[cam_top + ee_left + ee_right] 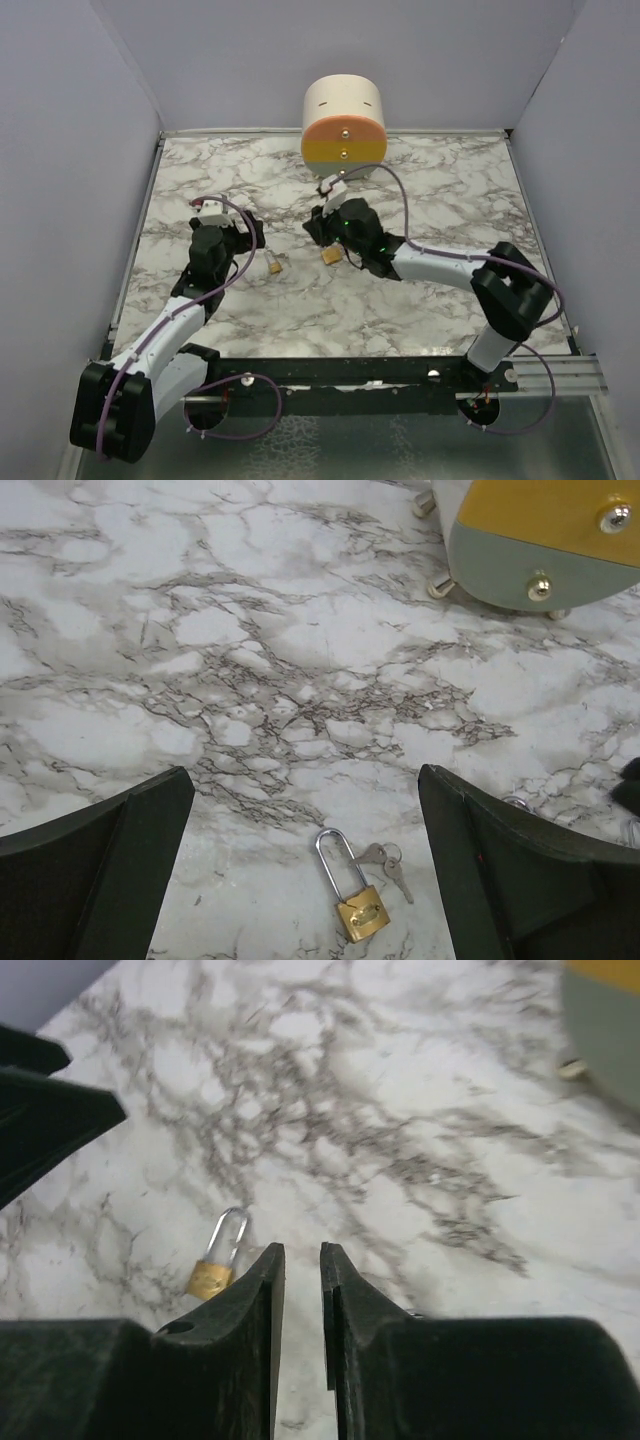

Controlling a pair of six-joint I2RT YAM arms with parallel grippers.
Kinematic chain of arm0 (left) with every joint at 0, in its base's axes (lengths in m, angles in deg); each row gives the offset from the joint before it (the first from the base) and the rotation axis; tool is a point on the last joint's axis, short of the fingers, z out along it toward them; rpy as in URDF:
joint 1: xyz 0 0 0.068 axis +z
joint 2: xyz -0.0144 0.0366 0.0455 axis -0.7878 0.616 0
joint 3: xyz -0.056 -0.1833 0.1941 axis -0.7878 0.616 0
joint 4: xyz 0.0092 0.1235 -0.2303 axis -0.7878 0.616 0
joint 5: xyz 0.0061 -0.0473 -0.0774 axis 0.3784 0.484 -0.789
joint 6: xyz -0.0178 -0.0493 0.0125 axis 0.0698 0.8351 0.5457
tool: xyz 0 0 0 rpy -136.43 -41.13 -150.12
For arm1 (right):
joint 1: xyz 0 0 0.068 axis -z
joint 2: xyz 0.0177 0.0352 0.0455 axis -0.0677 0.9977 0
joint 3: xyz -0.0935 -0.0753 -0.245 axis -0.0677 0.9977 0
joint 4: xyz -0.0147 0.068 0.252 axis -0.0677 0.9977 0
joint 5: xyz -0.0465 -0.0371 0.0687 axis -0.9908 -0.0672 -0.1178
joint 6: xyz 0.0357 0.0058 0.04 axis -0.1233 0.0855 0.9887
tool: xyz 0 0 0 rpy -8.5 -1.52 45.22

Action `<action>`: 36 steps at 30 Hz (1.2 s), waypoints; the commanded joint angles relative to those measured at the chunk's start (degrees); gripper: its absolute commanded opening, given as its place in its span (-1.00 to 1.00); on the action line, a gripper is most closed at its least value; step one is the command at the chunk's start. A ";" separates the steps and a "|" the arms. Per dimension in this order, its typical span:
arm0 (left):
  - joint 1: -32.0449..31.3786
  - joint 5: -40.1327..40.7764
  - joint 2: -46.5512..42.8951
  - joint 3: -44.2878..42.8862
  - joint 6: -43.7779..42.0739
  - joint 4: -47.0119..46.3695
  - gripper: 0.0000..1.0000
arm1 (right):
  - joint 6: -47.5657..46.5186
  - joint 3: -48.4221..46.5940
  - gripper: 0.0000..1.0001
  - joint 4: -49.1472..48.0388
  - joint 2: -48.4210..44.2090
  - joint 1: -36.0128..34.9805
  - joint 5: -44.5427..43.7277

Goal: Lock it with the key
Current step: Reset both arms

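Note:
A small brass padlock (360, 912) with a long silver shackle lies flat on the marble table (250, 630), and two keys (385, 865) on a ring rest against its right side. My left gripper (305, 780) hovers over it, open wide, with nothing between its fingers. From above, the padlock (273, 266) lies just right of the left gripper (250, 233). My right gripper (302, 1250) is open by a narrow gap that shows only bare marble. The padlock (215, 1268) lies just left of its fingers. In the top view the right gripper (315, 226) is near the table's middle.
A rounded cabinet (343, 125) with orange, yellow and grey bands and three small knobs stands at the back centre on short feet. A second small brass-coloured thing (330, 255) lies under the right gripper. Grey walls close in the table on the left, right and back.

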 commanded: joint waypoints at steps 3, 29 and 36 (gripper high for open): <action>1.82 4.62 0.66 -5.09 -3.18 5.38 0.98 | 4.35 11.56 -0.57 -2.48 -13.17 17.29 3.85; 4.89 29.09 -5.37 -6.45 -3.71 10.20 0.98 | 8.31 30.90 -0.47 -4.71 -39.12 56.96 4.77; 4.89 28.78 -7.59 -4.81 -3.91 9.19 0.98 | 8.66 31.28 -0.47 -5.38 -38.90 56.98 5.67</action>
